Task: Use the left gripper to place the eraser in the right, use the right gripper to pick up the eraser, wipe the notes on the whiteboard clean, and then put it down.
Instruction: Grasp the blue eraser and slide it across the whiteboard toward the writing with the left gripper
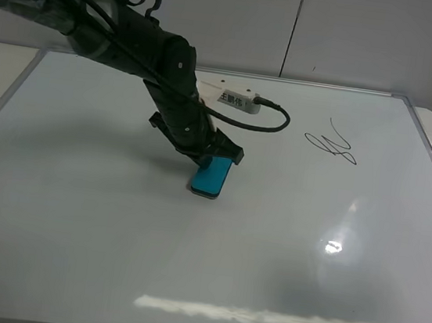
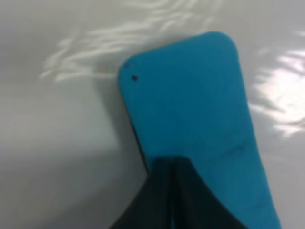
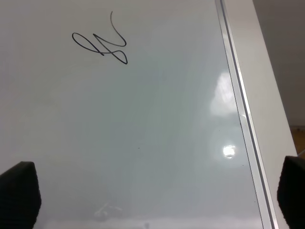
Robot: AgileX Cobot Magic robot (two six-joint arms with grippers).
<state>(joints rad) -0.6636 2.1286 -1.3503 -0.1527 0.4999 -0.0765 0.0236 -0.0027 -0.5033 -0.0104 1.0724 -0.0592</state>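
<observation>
The blue eraser [image 1: 212, 177] lies near the middle of the whiteboard [image 1: 75, 215], tilted with one end down on the board. My left gripper [image 1: 218, 156] is shut on its far end. In the left wrist view the eraser [image 2: 190, 105] fills the frame and the dark fingers [image 2: 169, 200] meet over its near end. The black scribbled notes [image 1: 333, 144] are on the board to the right of the eraser. My right gripper [image 3: 155, 202] is open and empty above the board's right part, with the notes [image 3: 102, 45] ahead of it. The right arm is out of the exterior view.
A white labelled box [image 1: 235, 99] with a black cable [image 1: 275, 125] is mounted on the left arm near its wrist. The board's metal frame [image 3: 238, 100] runs along the right side, with the table edge beyond it. Light glare [image 1: 333, 246] shows on the board.
</observation>
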